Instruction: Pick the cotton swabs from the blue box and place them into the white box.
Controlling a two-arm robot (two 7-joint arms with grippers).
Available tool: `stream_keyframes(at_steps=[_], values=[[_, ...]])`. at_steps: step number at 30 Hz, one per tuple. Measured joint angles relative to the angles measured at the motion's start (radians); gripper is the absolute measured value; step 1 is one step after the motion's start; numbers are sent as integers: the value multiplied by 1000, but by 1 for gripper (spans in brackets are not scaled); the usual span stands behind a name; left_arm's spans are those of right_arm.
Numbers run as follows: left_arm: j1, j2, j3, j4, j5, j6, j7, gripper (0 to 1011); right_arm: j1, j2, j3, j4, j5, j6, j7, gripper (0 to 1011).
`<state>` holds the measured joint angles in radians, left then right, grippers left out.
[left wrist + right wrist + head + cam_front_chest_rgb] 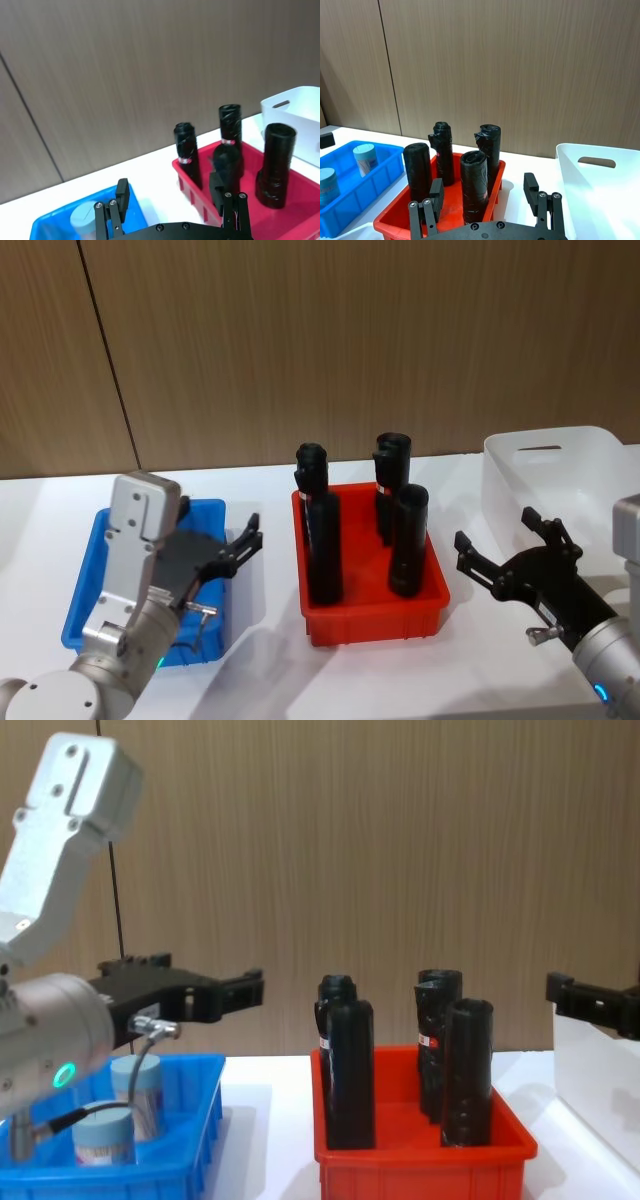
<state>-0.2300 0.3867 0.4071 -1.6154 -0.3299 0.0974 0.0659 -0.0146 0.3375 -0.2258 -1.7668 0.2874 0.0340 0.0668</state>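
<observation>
Two cotton swabs jars (135,1095) (103,1135) with pale blue lids stand in the blue box (185,1152) at the left; the right wrist view shows them too (365,157) (327,185). My left gripper (243,543) hovers open above the blue box (85,575), its fingers pointing toward the red bin, with nothing held. One jar (85,217) sits below its left finger (122,195). My right gripper (495,528) is open and empty, raised between the red bin and the white box (560,475), which stands at the far right.
A red bin (370,620) with several tall black rolls of plastic bags stands in the middle, between the blue box and the white box. A wooden wall panel rises behind the white table (250,670).
</observation>
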Motion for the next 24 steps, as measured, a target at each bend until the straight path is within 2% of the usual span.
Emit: stream_keyframes(at_steps=[11,24], values=[[-5,6,-32,37,-62,46,26,1004,0,0,0,0,0,0,0,1002],[-17,5,-54,98,-99,73,36,1004,0,0,0,0,0,0,0,1002]])
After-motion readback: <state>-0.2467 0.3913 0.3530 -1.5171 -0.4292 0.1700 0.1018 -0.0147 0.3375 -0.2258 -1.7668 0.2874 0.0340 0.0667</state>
